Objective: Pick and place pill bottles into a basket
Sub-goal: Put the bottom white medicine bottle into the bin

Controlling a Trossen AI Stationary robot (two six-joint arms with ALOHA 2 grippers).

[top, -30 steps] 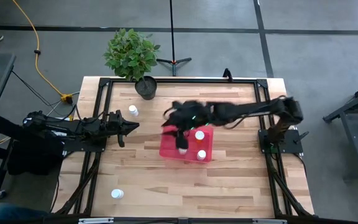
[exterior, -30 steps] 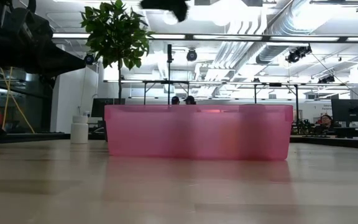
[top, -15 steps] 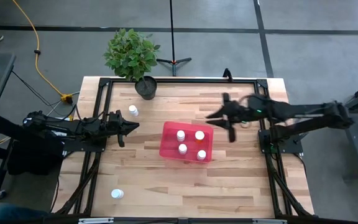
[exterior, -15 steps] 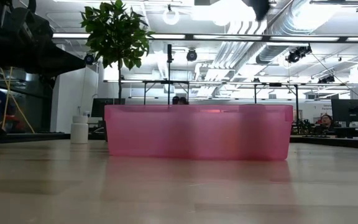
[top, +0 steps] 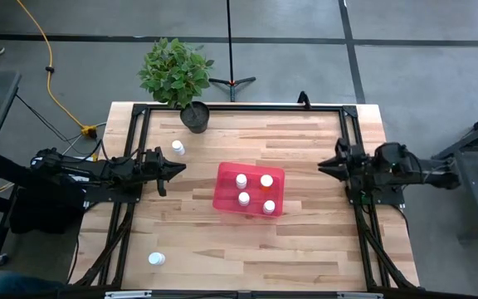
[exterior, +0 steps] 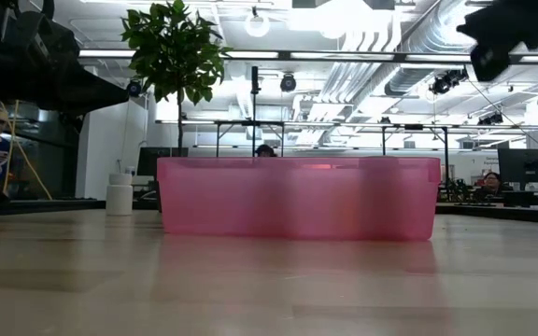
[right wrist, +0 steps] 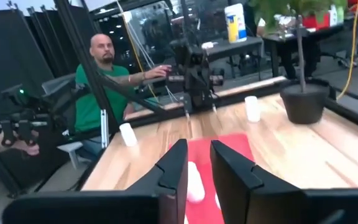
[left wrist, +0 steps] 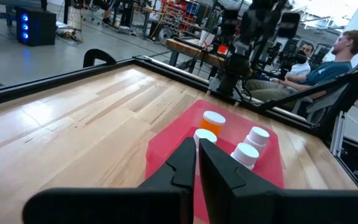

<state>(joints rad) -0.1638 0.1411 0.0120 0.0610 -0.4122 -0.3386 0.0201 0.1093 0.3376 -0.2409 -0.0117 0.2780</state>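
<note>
The red-pink basket [top: 222,198] stands in the middle of the table, and several white-capped pill bottles stand upright in it; one [left wrist: 212,122] has an orange body. One loose bottle [top: 178,148] stands on the table at the far left and another [top: 157,258] at the near left. My left gripper [top: 177,169] is shut and hovers level left of the basket, pointing at it. My right gripper [top: 322,166] sits at the table's right edge, also pointing at the basket. Its fingers [right wrist: 178,155] are nearly together, with nothing between them.
A potted plant [top: 194,116] stands at the table's far edge, left of centre. A black frame rail [top: 239,108] runs around the tabletop. Bare wood lies between each gripper and the basket. People sit beyond the table [right wrist: 101,81].
My right gripper has drawn back from above the basket toward the table's right edge, sinking a little, and its fingers have come closer together. The basket and the bottles in it have stayed in place.
</note>
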